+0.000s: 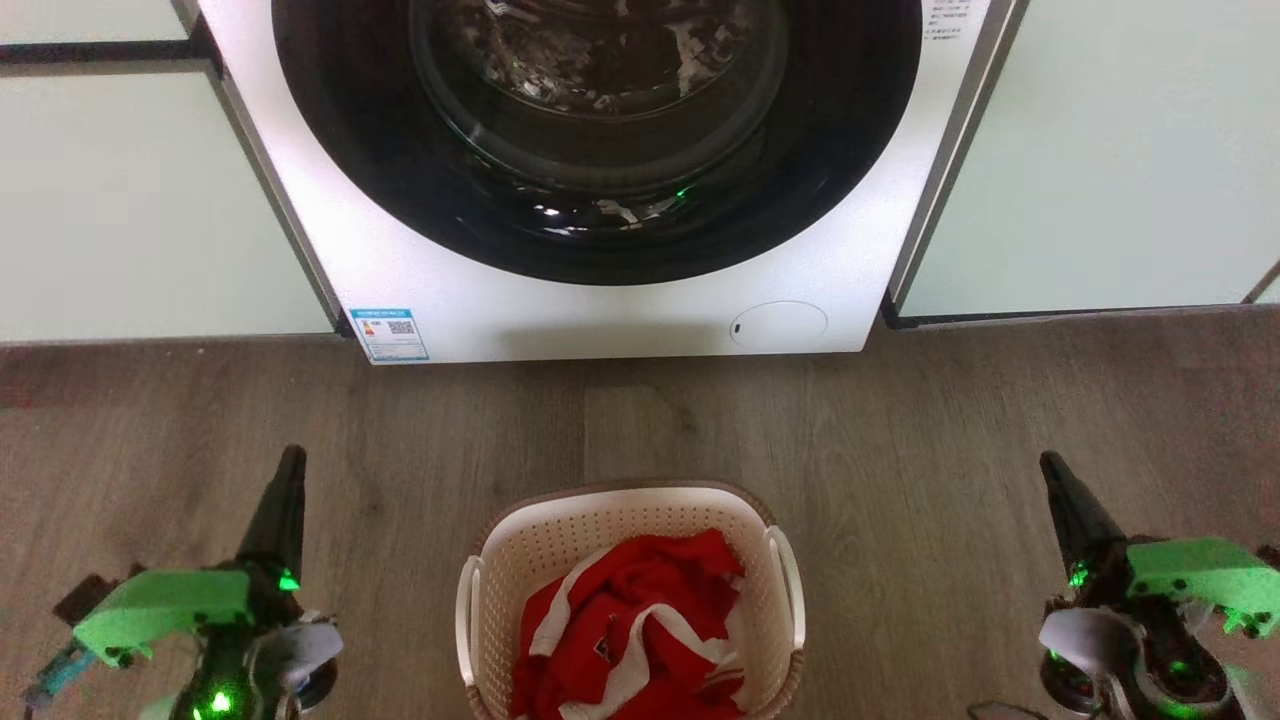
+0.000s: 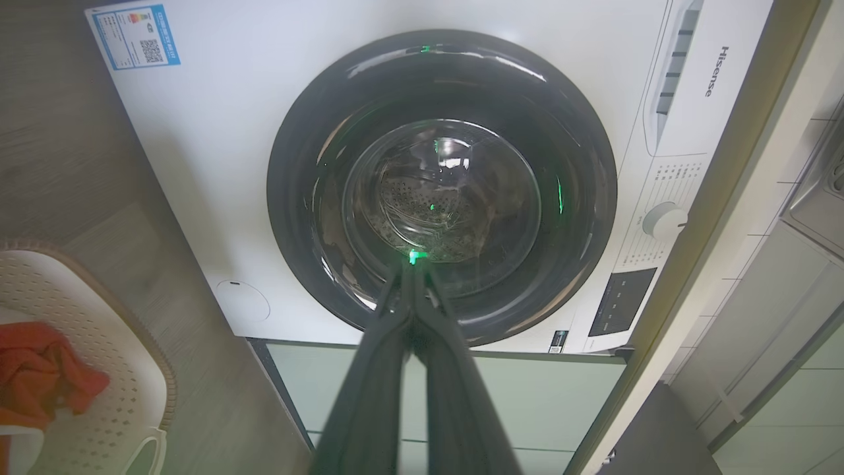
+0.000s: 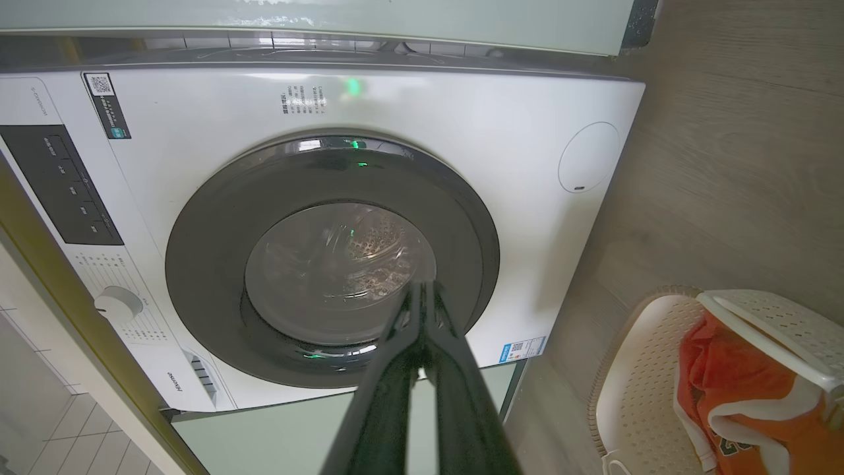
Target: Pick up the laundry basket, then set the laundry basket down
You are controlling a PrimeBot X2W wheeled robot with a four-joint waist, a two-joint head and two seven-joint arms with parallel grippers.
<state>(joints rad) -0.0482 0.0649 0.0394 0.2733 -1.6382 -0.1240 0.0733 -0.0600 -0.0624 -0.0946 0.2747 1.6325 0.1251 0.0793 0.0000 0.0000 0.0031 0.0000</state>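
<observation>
The laundry basket [image 1: 560, 540] stands on the wood floor at the bottom centre of the head view, cream-white and perforated with a brown rim and two white side handles, holding red and white clothing [image 1: 630, 630]. Part of the laundry basket [image 2: 99, 343] shows at the lower left of the left wrist view, and the laundry basket [image 3: 646, 382] at the lower right of the right wrist view. My left gripper [image 1: 291, 458] hangs well left of it, fingers together and empty. My right gripper [image 1: 1048, 462] hangs well right of it, also shut and empty.
A white front-loading washing machine [image 1: 600, 320] with a dark round door [image 1: 600, 140] stands just beyond the basket. Pale green cabinet fronts [image 1: 130, 200] flank it on both sides. Bare wood floor [image 1: 900, 430] lies between basket, machine and each gripper.
</observation>
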